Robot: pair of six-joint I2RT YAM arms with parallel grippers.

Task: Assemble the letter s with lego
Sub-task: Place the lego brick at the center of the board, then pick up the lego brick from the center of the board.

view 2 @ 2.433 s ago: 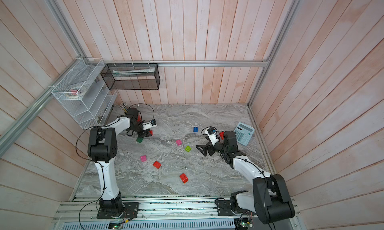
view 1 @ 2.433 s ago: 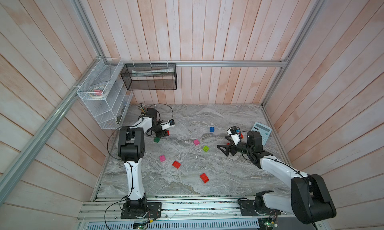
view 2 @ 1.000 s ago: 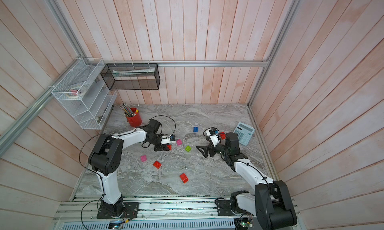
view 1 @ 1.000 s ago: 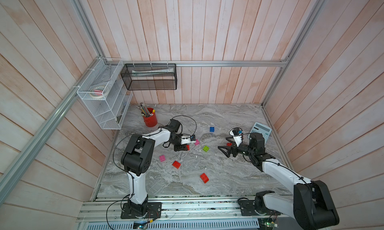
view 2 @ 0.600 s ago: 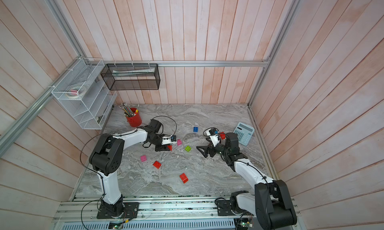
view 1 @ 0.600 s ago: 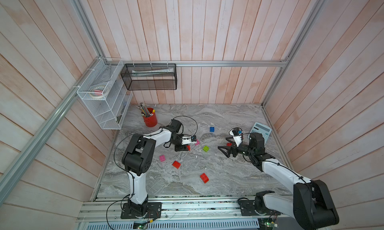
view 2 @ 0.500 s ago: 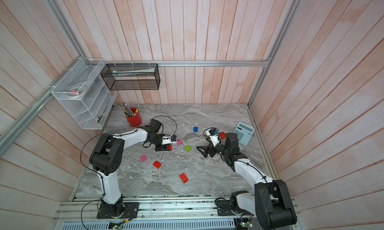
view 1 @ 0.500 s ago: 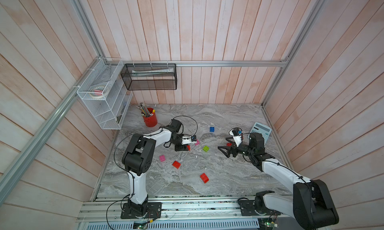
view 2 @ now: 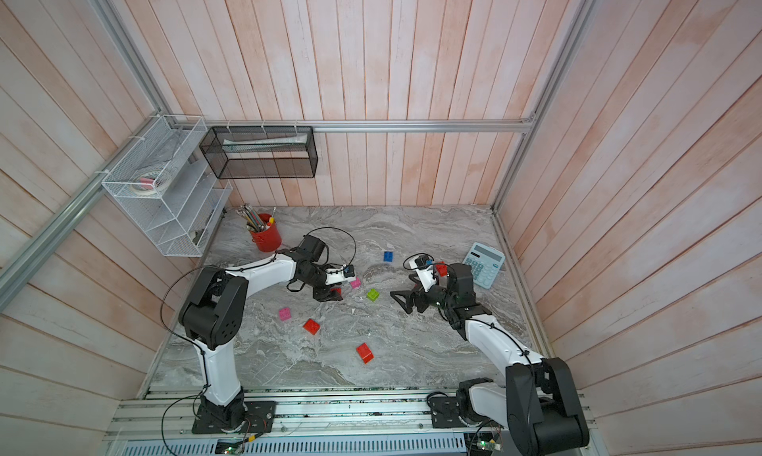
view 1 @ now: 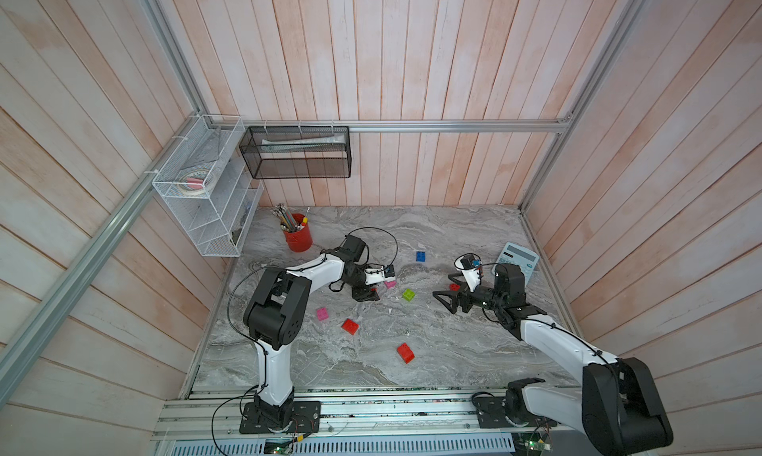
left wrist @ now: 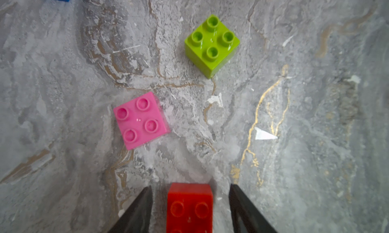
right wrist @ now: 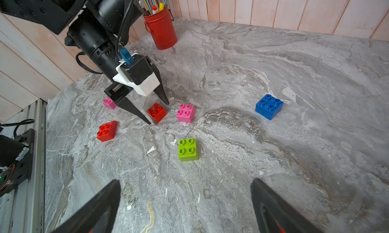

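Left gripper (right wrist: 158,113): jaws parted, tips down near the table (right wrist: 273,52), one finger on either side of the red brick (left wrist: 189,206). In the left wrist view I see a gap on each side of it, so there is no pinch. The brick sits studs up on the marble.

Sweep across both top views, left to right:
- Red pencil cup (view 1: 297,238): upright, back left.
- Far pink brick (view 1: 322,313): alone, left of the left gripper.
- Second red brick (view 1: 349,326): near it, closer to the arm bases.
- Near pink brick (view 1: 389,284): just beside the straddled red brick, not touching it, studs up.
- Third red brick (view 1: 405,353): closest to the front rail, well apart from the rest.
- Lime brick (view 1: 408,294): between the two grippers, studs up.
- Blue brick (view 1: 420,256): farther back, on its own.
- Partly hidden red brick (view 1: 454,287): beside the right wrist; I cannot tell how it lies.
- Right gripper (right wrist: 185,180): jaws spread wide with nothing between them, well above the marble, facing the lime brick.
- Calculator (view 1: 515,262): at the right edge.
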